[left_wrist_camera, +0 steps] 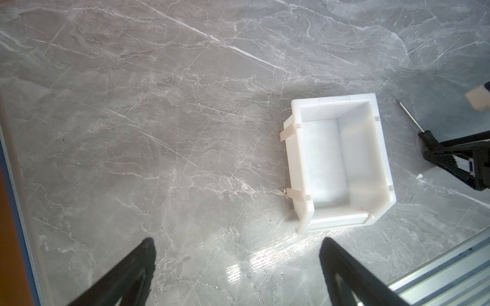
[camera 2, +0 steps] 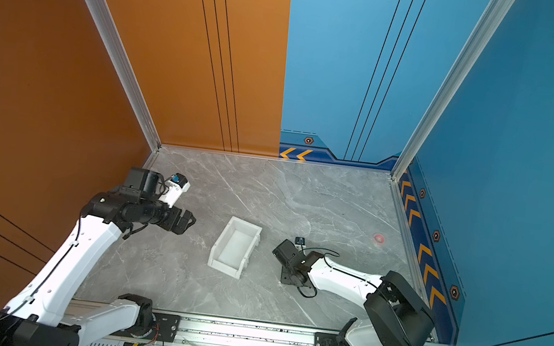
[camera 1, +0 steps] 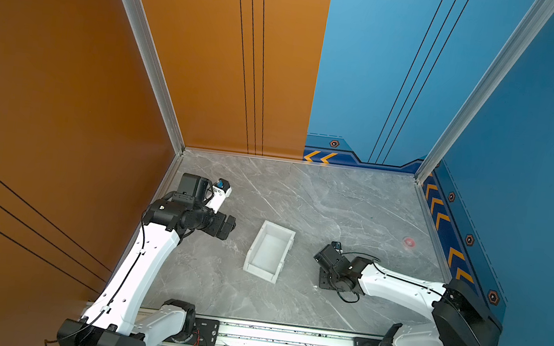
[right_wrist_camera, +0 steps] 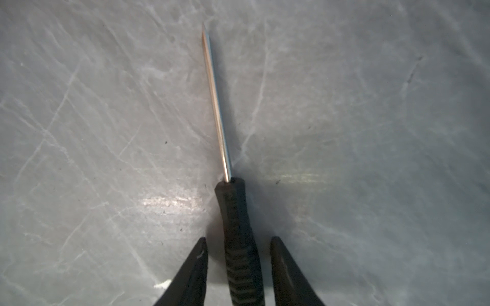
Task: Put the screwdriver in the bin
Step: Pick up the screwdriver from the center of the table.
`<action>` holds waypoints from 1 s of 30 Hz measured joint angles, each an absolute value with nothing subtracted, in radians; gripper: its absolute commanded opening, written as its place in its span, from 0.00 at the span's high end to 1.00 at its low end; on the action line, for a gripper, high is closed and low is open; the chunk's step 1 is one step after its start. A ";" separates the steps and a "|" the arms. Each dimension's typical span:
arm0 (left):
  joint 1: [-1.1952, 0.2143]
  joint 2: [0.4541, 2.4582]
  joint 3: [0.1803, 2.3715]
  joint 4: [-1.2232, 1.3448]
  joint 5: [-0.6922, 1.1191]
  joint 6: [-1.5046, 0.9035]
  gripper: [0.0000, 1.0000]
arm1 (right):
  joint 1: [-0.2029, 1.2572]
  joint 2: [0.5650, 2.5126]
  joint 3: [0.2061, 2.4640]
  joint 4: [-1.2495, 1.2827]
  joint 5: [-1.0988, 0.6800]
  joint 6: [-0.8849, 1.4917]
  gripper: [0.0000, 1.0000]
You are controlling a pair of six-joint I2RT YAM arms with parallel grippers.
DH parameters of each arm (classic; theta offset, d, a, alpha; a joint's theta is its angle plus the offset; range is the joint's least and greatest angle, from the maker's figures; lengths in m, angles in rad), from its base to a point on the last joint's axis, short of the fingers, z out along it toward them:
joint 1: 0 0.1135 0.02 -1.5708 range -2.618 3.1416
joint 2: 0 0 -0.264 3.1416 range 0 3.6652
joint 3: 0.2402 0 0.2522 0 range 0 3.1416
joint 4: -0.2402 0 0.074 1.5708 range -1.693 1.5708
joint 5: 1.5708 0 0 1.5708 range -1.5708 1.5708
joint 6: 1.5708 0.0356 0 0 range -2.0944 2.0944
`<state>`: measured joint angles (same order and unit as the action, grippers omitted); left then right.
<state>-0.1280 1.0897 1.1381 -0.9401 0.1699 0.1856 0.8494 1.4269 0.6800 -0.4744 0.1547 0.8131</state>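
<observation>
The screwdriver [right_wrist_camera: 234,212] lies flat on the table [camera 1: 300,202], off to the right of the bin [camera 1: 255,246] and not in it. From where I stand it is plainly the right arm's job. The right gripper [right_wrist_camera: 238,238] is down low over the handle, and the top views hide the tool under that wrist. In the right wrist view the black ribbed handle runs straight out between the two fingers [right_wrist_camera: 286,265], with the thin shaft pointing on ahead, away from the wrist. So the tool's long axis lines up with the way the gripper points, and the fingers would close across the handle. They stand spread a little to either side, with a sliver of table showing in each gap (nothing is pinched as far as I can see). The left gripper [left_wrist_camera: 237,239] hangs over bare table on the far side of the bin, fingers wide apart and empty, well away from the tool. From its camera the shaft [left_wrist_camera: 409,116] shows just beside the bin's wall, at a slant to its long side. I'd judge the squeeze on the handle comes next. The carry leftwards is short, though the tool may need turning to lie along the bin.
</observation>
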 measured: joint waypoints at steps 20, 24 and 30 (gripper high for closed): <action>-0.145 1.109 1.138 -0.940 0.170 0.171 0.02 | 0.841 1.393 0.655 -0.449 0.154 0.829 0.84; -0.145 1.104 1.138 -0.940 0.167 0.171 0.02 | 0.843 1.341 0.660 -0.493 0.155 0.823 0.84; -0.145 1.084 1.138 -0.940 0.158 0.171 0.02 | 0.846 1.267 0.722 -0.571 0.156 0.805 0.84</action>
<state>-0.1452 1.0843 1.1381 -0.9401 0.1581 0.1715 0.8463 1.2667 0.7223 -0.5713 0.1558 0.8051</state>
